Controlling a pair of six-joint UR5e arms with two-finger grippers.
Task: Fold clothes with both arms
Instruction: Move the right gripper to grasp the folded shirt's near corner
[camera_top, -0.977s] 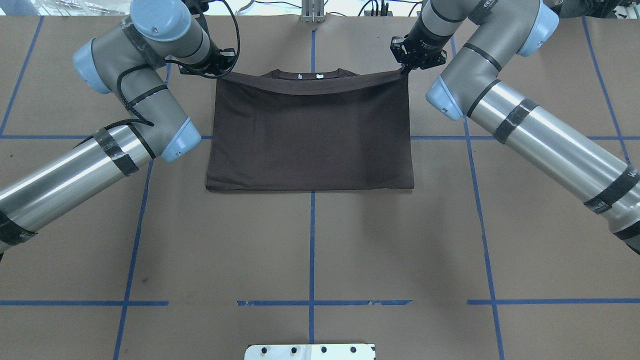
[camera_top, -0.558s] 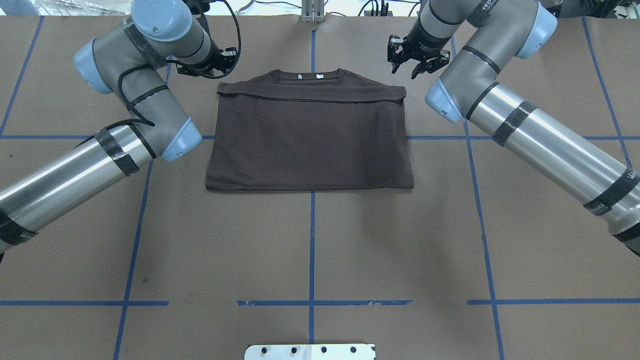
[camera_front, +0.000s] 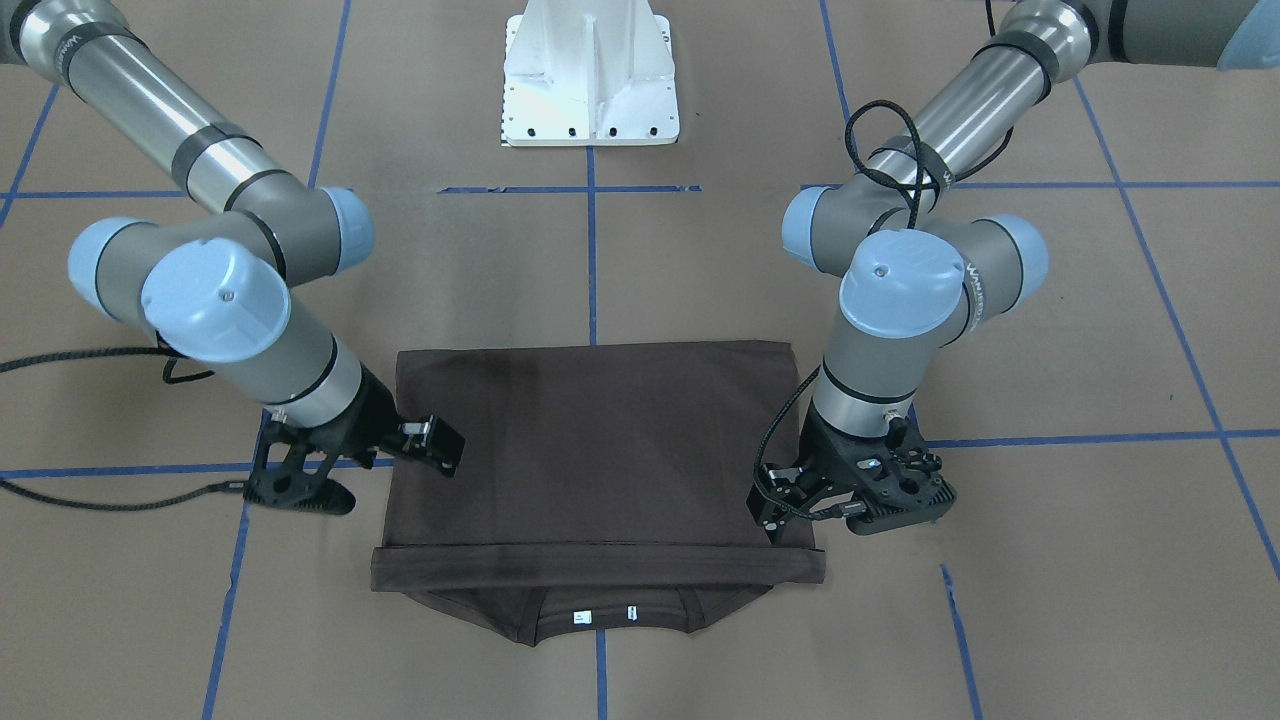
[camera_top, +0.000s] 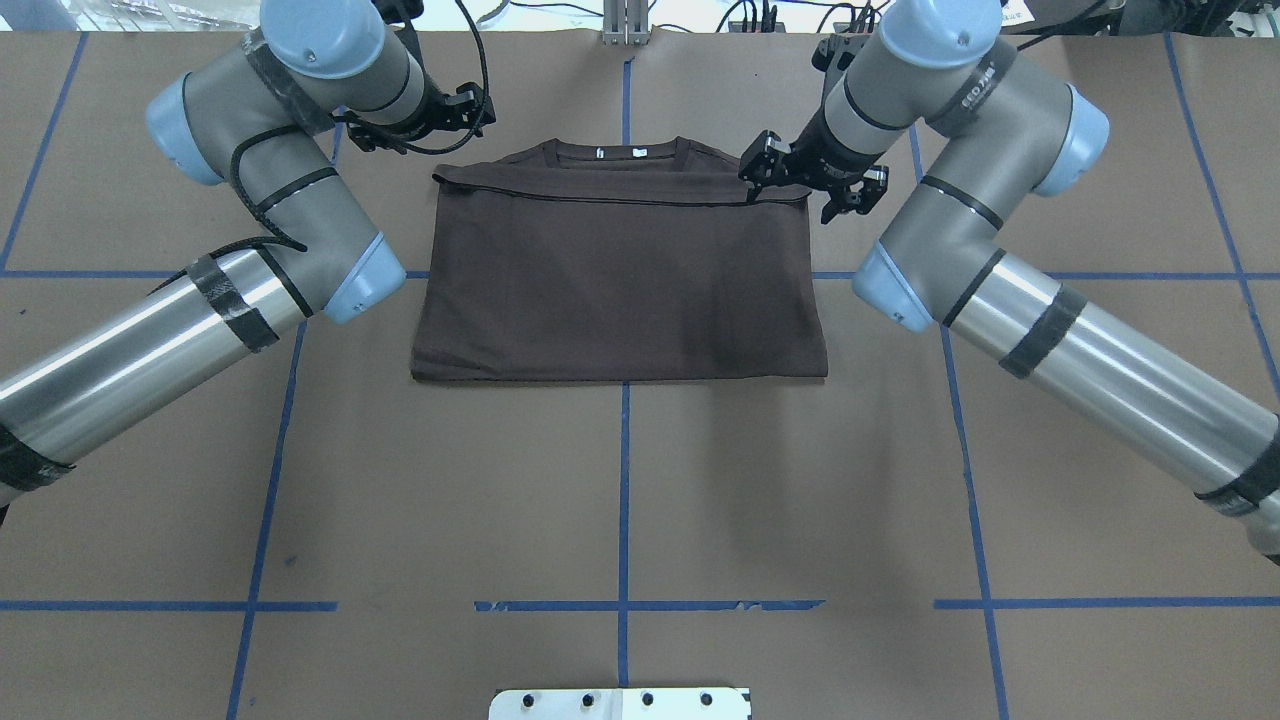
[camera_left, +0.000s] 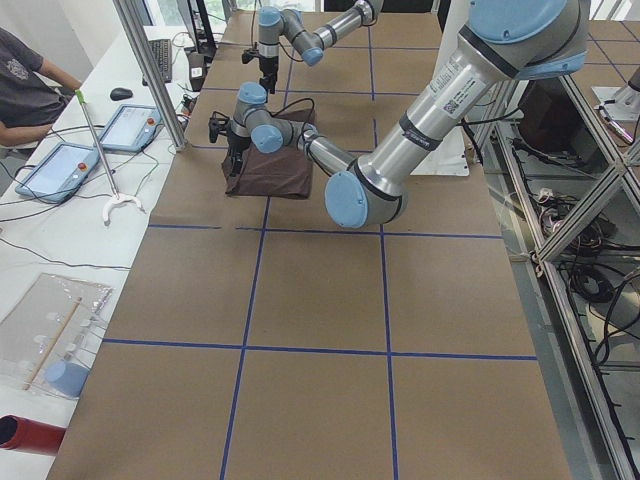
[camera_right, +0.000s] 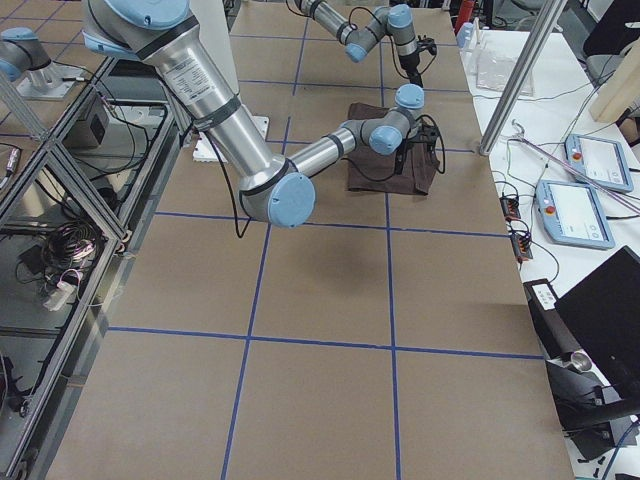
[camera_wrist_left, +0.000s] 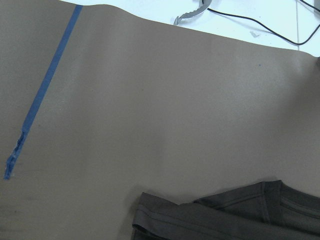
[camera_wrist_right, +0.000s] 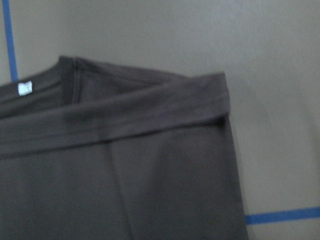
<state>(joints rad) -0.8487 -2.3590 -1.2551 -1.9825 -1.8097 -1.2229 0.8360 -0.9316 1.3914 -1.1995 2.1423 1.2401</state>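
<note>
T-shirt (camera_top: 620, 280) folded flat on bench (camera_top: 620, 500), long axis left-right, collar (camera_top: 620, 150) at far edge. Right fingers (camera_top: 800, 178) spread, empty, over far-right corner. Left fingers (camera_top: 430, 118) spread, empty, just off far-left corner.

Even overhead light, soft shadows; right wrist cam blurry.
</note>
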